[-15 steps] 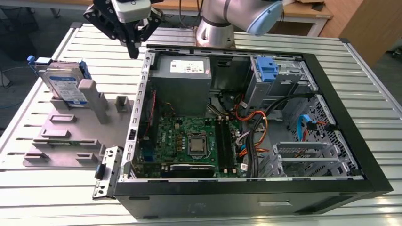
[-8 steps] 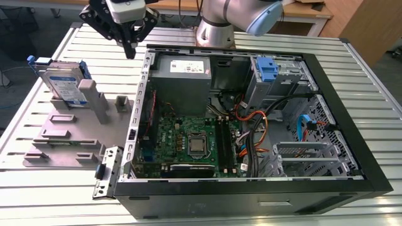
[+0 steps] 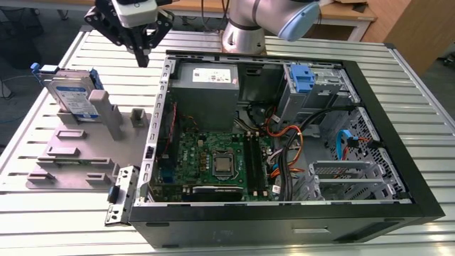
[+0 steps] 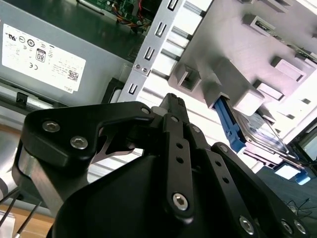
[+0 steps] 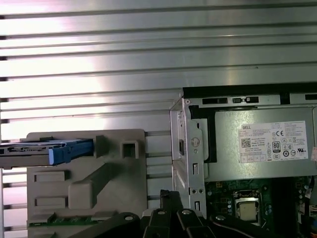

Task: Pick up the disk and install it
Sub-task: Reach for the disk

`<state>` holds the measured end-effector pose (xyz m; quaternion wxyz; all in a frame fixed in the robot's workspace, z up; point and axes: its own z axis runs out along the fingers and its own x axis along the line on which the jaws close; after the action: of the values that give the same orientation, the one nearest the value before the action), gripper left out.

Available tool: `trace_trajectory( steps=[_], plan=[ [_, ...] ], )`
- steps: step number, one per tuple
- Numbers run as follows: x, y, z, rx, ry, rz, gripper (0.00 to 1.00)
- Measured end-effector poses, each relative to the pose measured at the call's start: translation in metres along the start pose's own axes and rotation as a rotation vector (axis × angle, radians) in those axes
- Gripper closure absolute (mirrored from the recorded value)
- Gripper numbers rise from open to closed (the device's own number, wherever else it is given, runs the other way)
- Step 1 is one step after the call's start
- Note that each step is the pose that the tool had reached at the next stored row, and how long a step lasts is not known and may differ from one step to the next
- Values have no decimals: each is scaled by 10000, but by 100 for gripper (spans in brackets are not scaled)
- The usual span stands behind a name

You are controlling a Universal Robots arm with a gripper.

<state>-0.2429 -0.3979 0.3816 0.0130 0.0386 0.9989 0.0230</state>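
Gripper [image 3: 143,60] hangs over the slatted table [image 3: 42,213]. It is near the far corner of the open computer case [image 3: 284,220], on the exterior view's left. You have the fingers [image 4: 172,114] drawn narrow to a point, with nothing between them.

The disk [image 3: 73,100] stands on edge in the far slot of the grey fixture [image 3: 78,154], blue rails along its sides. It is well apart from the gripper, toward the exterior view's left. In the first wrist view the disk [image 5: 29,148] shows edge-on, its rail end just beside a fixture post.

Bare slats lie between fixture and case wall, and beyond the fixture's far edge. Inside the case, the power supply [image 3: 206,88] sits against the far wall and the blue bracket [image 3: 302,80] stands in a far bay.
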Motion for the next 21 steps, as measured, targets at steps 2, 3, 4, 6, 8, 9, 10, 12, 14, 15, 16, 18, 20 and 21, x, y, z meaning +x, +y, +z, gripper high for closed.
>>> trace_trajectory(
  steps=[2,3,4,6,8,9,10,12,14,15,16,18,20,21],
  plan=[
    [32,-2,4,-3,0,0,89],
    [48,-3,6,-4,0,0,89],
    [66,-4,7,-5,1,-1,89],
    [103,-6,11,-5,1,-1,89],
    [140,-7,16,-7,0,-1,89],
    [159,-8,18,-7,1,-1,89],
    [178,-8,20,-7,0,-1,89],
    [216,-7,24,-7,1,1,89],
    [250,-4,28,-7,0,1,89],
    [266,0,31,-8,0,0,89],
    [284,6,34,-9,0,0,89],
    [320,15,37,-7,1,0,89],
    [355,23,42,-7,1,0,89],
    [372,26,45,-7,1,1,89]
  ],
)
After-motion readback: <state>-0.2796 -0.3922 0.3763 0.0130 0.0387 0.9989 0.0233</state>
